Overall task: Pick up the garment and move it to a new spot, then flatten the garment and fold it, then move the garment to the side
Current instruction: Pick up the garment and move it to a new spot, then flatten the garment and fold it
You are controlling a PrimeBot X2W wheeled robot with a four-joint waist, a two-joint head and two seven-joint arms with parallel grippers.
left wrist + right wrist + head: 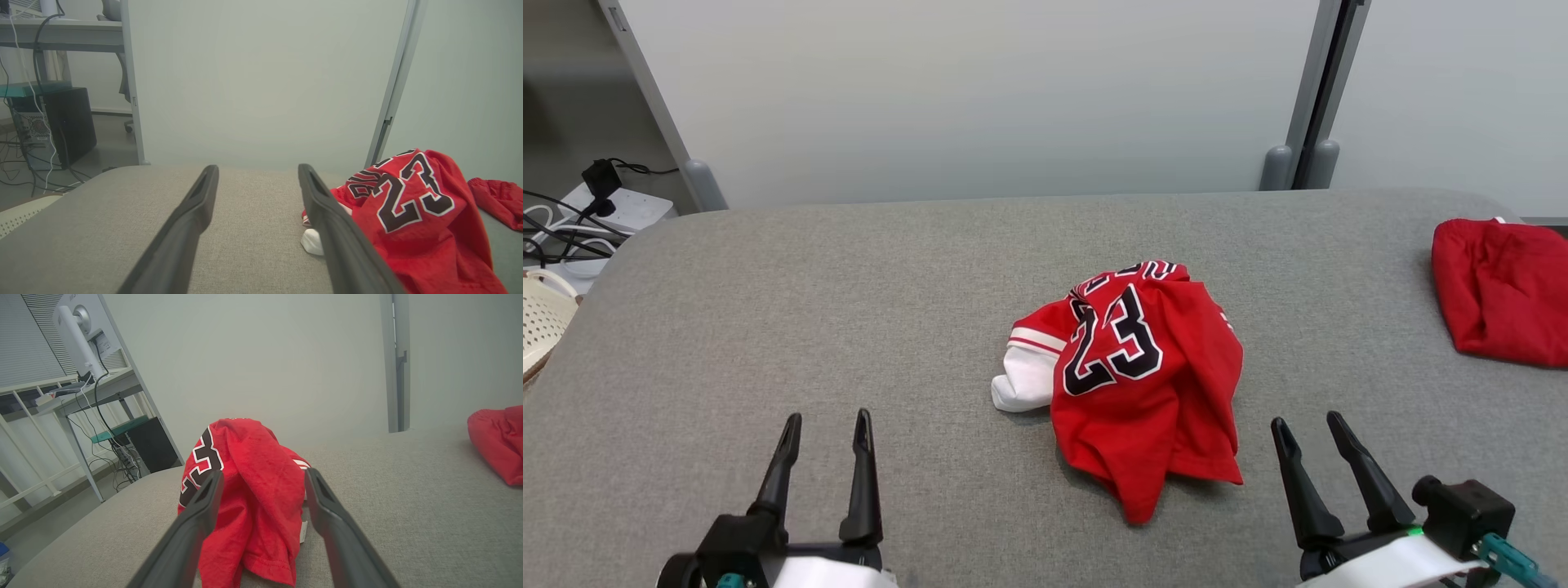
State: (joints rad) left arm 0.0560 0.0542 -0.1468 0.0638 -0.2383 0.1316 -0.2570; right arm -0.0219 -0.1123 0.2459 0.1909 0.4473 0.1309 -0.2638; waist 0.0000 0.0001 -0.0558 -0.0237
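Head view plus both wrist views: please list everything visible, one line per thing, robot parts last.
jersey: one, red with a black-and-white 23 and a white part, crumpled mid-table
second garment: one, red, bunched at the table's right edge
table: one, grey fabric top, under both garments
partition panels: two, pale, behind the table
power strip: one, white, floor at far left
basket: one, cream, perforated, left of the table
computer tower: one, black, on the floor below a desk
monitor: one, white back, on the desk
left end effector: one, dark fingers, open, left of the jersey, apart from it
right end effector: one, dark fingers, open, right of the jersey, apart from it
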